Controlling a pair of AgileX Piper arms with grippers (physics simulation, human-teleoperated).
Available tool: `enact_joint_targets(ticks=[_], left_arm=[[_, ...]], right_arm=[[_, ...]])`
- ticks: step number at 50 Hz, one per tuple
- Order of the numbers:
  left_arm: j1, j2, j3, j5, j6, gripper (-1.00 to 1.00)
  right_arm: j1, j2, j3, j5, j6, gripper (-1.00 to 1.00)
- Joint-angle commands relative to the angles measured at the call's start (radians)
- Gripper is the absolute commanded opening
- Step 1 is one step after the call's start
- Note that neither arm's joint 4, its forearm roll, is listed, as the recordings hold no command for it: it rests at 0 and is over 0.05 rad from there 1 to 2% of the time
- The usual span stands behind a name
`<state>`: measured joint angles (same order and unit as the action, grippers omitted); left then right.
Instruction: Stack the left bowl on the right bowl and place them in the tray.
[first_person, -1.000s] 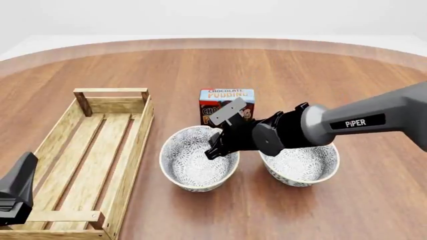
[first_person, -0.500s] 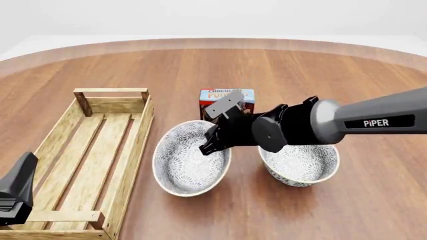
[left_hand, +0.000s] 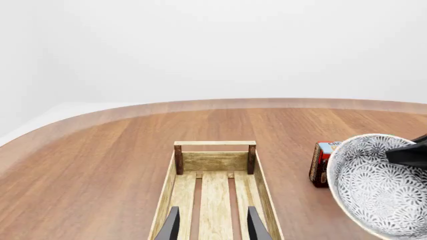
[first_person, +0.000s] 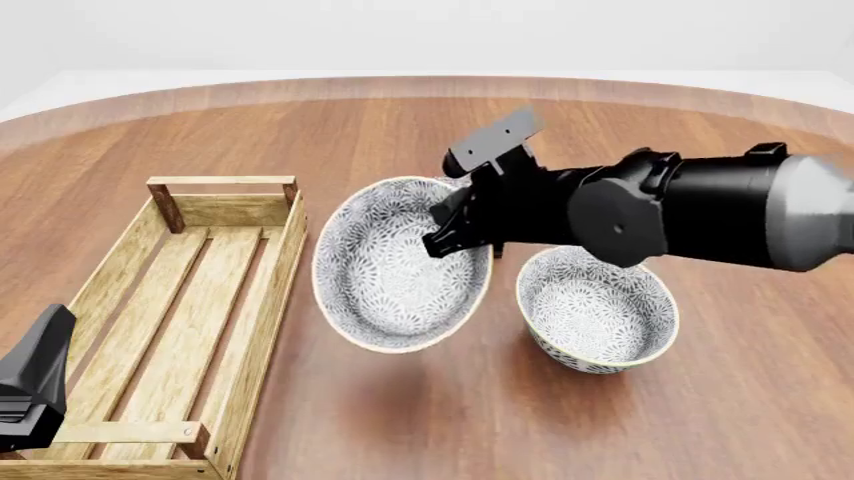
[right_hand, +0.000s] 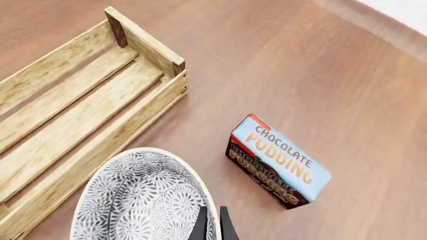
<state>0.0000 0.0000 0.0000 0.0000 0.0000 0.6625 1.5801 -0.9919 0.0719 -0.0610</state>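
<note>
**Bowl lifted, stacking not yet done**

Progress is at the first stage: one bowl is off the worktop (first_person: 400, 130), nothing is stacked, and nothing is in the tray.

At the far left, the left gripper (left_hand: 211, 225) hangs over the near end of the tray (first_person: 274, 290), its fingers apart with only bare slats between them. The long light-wood crate lies lengthwise along the left of the worktop and holds nothing; the raised handle bar at its far end is plainly visible.

Just right of the tray, the left bowl (first_person: 394, 265) is in the air, tipped steeply so its patterned inside faces the front camera. The right gripper (first_person: 454, 235) is clamped on its rim: in the right wrist view the two fingers sit close together at the bowl's edge. Its shadow falls on the wood below, so it is clear of the surface.

Further right, the right bowl (first_person: 597, 305) stands upright on the worktop, just beside the lifted one and partly under the right arm.

What remains, by my reading: carry the lifted bowl over, level it, lower it into the right bowl, then move the pair into the tray.

The chocolate pudding box (right_hand: 279, 161) stands behind the bowls, hidden by the arm from the front. It is off the direct line to either the bowl or the tray.
</note>
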Motion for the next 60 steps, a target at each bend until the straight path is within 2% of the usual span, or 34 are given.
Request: enact_joint_targets(ticks=[1, 14, 27, 37, 49, 60], left_arm=[[0.0, 0.0, 0.0, 0.0, 0.0, 1.0], [0.0, 0.0, 0.0, 0.0, 0.0, 1.0], [0.0, 0.0, 0.0, 0.0, 0.0, 1.0], [0.0, 0.0, 0.0, 0.0, 0.0, 1.0], [0.0, 0.0, 0.0, 0.0, 0.0, 1.0], [0.0, 0.0, 0.0, 0.0, 0.0, 1.0]], right_arm=[[-0.056, -0.139, 0.024, 0.033, 0.032, -1.0], [-0.182, -0.264, 0.1, 0.024, 0.1, -1.0], [-0.273, -0.358, 0.208, -0.014, 0.165, -1.0], [-0.354, -0.413, 0.248, -0.028, 0.216, -1.0], [-0.439, -0.419, 0.304, -0.074, 0.258, -1.0], [-0.479, -0.403, 0.367, -0.142, 0.294, -1.0]])
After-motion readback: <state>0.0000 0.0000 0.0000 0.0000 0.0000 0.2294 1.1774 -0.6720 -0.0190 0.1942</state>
